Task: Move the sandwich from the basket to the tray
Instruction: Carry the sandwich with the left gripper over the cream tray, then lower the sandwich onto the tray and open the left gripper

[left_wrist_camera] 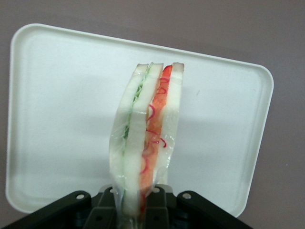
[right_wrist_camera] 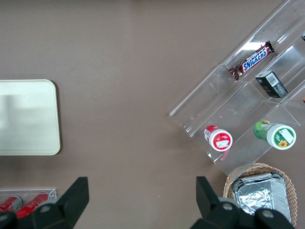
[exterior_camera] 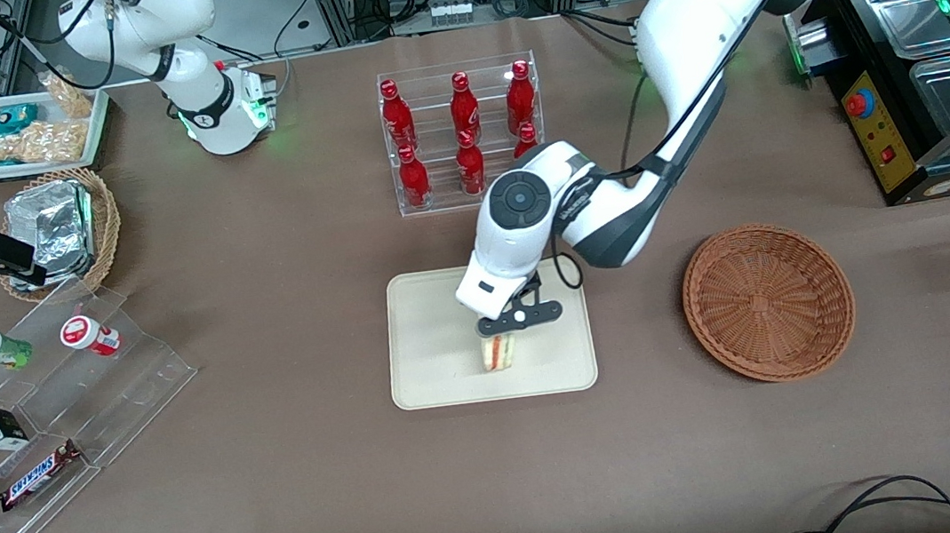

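The sandwich [exterior_camera: 498, 351] is a wrapped wedge of pale bread with red and green filling [left_wrist_camera: 147, 138]. It stands on edge over the middle of the cream tray [exterior_camera: 433, 370], and whether it touches the tray cannot be told. My left gripper [exterior_camera: 507, 332] is directly above it, shut on the sandwich's near end [left_wrist_camera: 136, 205], one finger [left_wrist_camera: 107, 205] pressing each bread face. The tray [left_wrist_camera: 62, 109] spreads under the sandwich. The reddish-brown wicker basket [exterior_camera: 768, 300] sits empty beside the tray, toward the working arm's end of the table.
A clear rack of red bottles [exterior_camera: 464, 133] stands farther from the front camera than the tray. Toward the parked arm's end are a clear stepped stand with snacks [exterior_camera: 37, 424], a tan basket of foil packets [exterior_camera: 59, 229] and a white snack tray [exterior_camera: 30, 129].
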Robot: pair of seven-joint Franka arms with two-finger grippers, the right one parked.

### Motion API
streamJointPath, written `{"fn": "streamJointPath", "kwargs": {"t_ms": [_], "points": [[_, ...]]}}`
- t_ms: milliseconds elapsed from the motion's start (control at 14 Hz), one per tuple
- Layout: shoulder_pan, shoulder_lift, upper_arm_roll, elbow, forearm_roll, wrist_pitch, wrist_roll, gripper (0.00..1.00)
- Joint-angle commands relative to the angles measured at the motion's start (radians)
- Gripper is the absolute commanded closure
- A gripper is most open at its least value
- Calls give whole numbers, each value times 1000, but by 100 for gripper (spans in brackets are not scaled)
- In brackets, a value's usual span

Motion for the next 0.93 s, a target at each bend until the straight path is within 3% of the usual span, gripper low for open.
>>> {"fn": "streamJointPath", "kwargs": {"t_ms": [0, 143, 214, 286, 357, 571, 857], "points": [[-42, 63, 9, 67, 61, 5, -9, 96], [-42, 91, 9, 70, 61, 9, -10, 90], [-42, 109, 9, 68, 61, 24, -13, 80], [-42, 116, 9, 64, 60, 63, -25, 48], [-42, 116, 9, 58, 61, 69, -68, 0], [-37, 96, 11, 54, 66, 54, -110, 0], [-26, -108, 6, 54, 48, -248, -108, 0]]}}
